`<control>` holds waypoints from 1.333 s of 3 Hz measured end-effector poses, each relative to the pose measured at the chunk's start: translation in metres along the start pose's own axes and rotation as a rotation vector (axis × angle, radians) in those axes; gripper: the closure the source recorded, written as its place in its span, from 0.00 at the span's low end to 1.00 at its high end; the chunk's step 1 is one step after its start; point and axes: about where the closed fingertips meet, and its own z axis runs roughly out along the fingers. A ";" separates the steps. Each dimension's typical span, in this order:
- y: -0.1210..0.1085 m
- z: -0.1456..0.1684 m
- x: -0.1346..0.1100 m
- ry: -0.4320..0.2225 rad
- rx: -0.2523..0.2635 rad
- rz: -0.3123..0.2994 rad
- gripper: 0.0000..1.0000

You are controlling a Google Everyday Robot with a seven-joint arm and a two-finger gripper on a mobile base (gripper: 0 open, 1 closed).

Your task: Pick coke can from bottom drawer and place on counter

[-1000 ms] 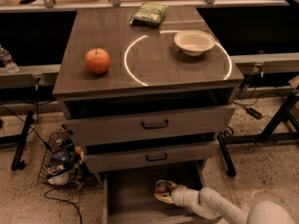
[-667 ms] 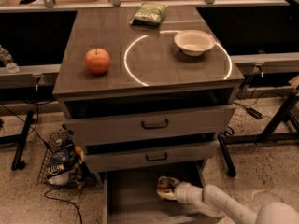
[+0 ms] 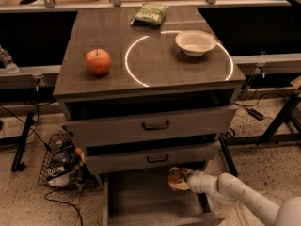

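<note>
The coke can (image 3: 175,172) shows as a small can with a silver top at the back right of the open bottom drawer (image 3: 141,204), just under the middle drawer's front. My gripper (image 3: 178,181) is at the end of the white arm that reaches in from the lower right, and it is right at the can, around or against its lower part. The counter (image 3: 155,74) with its white ring (image 3: 136,74) lies above, well clear of the gripper.
On the counter are a red-orange apple (image 3: 98,61) at the left, a white bowl (image 3: 195,42) at the right and a green chip bag (image 3: 149,14) at the back. Two upper drawers (image 3: 155,125) with black handles overhang the bottom drawer. A wire basket (image 3: 59,166) stands on the floor at the left.
The arm and gripper have moved up and to the right, staying at the can. The can has moved up and to the right with the gripper.
</note>
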 end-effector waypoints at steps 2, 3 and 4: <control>-0.039 -0.095 -0.044 0.079 0.052 0.001 1.00; -0.049 -0.127 -0.054 0.107 0.069 0.001 1.00; -0.065 -0.162 -0.091 0.090 0.093 -0.003 1.00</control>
